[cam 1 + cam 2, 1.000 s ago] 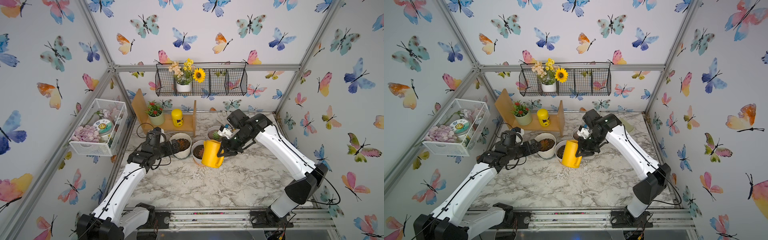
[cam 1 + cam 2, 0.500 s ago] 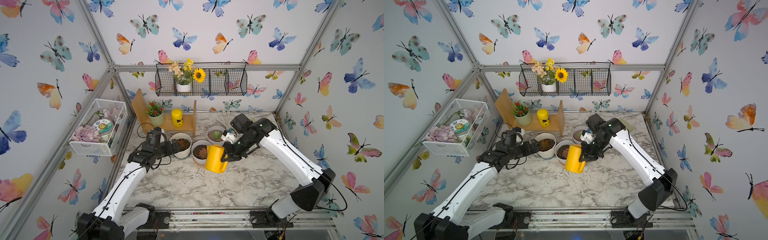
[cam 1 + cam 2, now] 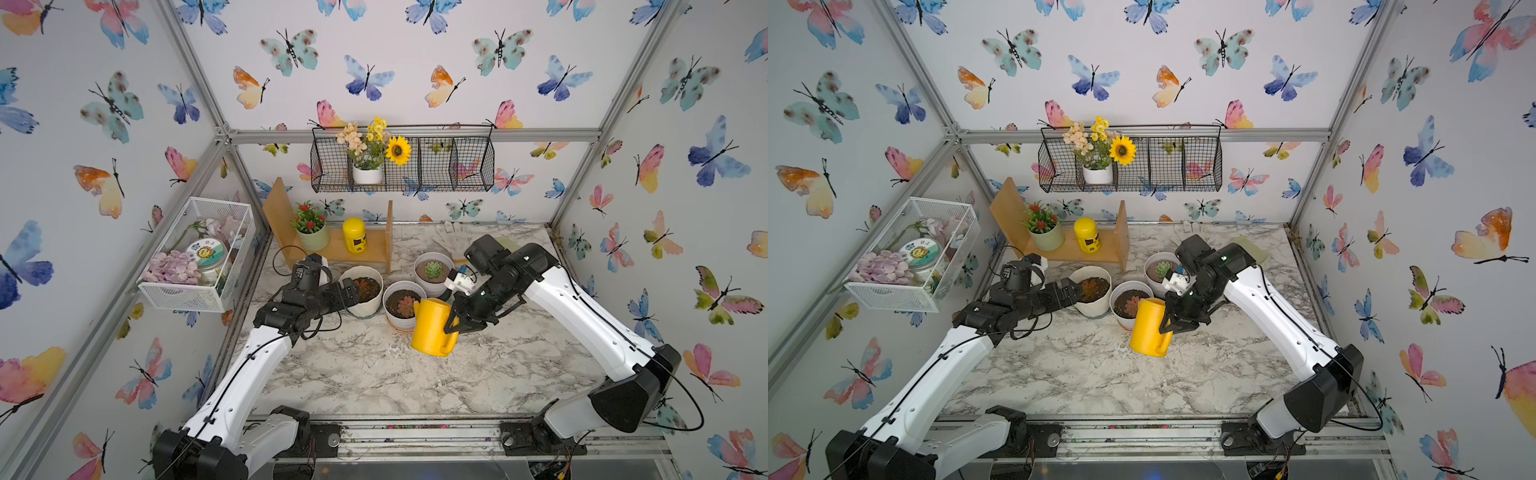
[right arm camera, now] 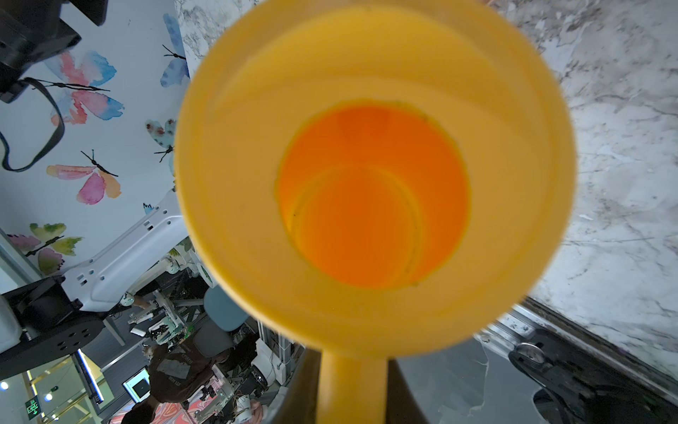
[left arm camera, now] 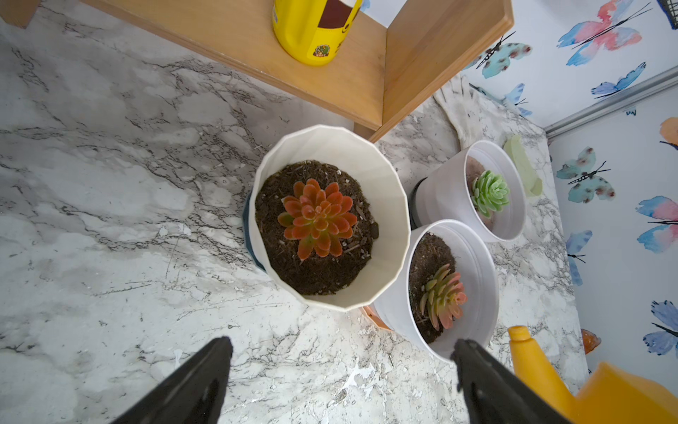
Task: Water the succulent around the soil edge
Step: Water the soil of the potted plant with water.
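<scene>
Half done, apparently: right end effector (image 3: 451,328) clamps the watering can (image 3: 430,328); pouring remains at the soil edge (image 5: 279,264) ahead of the parted left end effector (image 5: 341,343).

Wooden shelf (image 3: 332,254) on marble table (image 3: 374,374): yellow bottle (image 3: 354,235) and red-flowered pot (image 3: 312,237) stand on it; black wire basket (image 3: 457,166) hangs above it; white glove (image 3: 451,241) lies just beside it.
</scene>
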Motion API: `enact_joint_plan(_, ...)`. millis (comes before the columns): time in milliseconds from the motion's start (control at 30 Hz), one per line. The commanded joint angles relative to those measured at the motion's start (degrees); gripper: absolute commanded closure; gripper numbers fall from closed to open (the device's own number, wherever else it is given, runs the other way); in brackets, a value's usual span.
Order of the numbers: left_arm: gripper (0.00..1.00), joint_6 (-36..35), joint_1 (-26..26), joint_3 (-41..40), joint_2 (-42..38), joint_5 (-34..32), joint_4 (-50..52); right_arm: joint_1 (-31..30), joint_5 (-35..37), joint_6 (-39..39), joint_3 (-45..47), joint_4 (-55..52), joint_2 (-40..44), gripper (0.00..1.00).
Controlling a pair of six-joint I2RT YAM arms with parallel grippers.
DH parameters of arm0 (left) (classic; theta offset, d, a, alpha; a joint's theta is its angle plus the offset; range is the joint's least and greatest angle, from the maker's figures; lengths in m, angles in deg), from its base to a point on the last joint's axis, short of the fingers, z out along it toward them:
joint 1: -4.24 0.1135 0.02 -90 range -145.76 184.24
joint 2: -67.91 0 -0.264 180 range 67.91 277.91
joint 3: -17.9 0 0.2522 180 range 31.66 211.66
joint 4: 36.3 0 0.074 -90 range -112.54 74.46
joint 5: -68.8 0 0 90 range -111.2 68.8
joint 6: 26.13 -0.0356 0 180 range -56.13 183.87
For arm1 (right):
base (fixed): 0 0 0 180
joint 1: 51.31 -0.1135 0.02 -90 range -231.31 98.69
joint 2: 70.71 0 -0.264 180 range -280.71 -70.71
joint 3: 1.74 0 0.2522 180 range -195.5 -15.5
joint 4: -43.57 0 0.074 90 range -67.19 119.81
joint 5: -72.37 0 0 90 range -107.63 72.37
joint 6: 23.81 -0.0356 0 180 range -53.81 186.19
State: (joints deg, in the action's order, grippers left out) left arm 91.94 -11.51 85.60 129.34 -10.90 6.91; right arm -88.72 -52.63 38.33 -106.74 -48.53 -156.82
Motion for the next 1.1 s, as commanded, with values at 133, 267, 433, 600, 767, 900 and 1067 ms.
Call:
enact_joint_plan(133,0.02,0.1,0.3,-0.3,-1.3,0.8,0.5,0.4,-2.3,-0.5,2.5,-0.4,2.7,0.99)
enact_joint_plan(267,0.01,0.1,0.3,-0.3,-1.5,0.6,0.5,0.4,-1.7,-0.4,3.5,-0.3,3.4,0.99)
enact_joint_plan(433,0.01,0.1,0.3,-0.1,-1.8,0.3,0.7,0.4,-1.6,0.1,2.6,-0.3,2.8,0.99)
enact_joint_plan(600,0.01,-0.1,0.3,1.0,-2.7,-1.4,1.5,0.4,-1.2,0.0,-0.5,-0.3,2.0,0.99)
enact_joint_plan(767,0.02,-1.0,0.4,2.4,-4.0,-4.3,2.7,0.3,-1.0,0.3,-5.7,-0.4,0.6,0.99)
enact_joint_plan(900,0.02,-1.4,2.3,3.2,-4.6,-5.3,4.4,-0.8,-0.5,0.6,-10.0,-0.3,-0.9,0.99)
enact_joint_plan(1067,0.01,-2.5,8.9,4.2,-4.4,-3.0,5.7,-2.6,-0.2,0.7,-14.6,-0.3,-3.3,0.99)
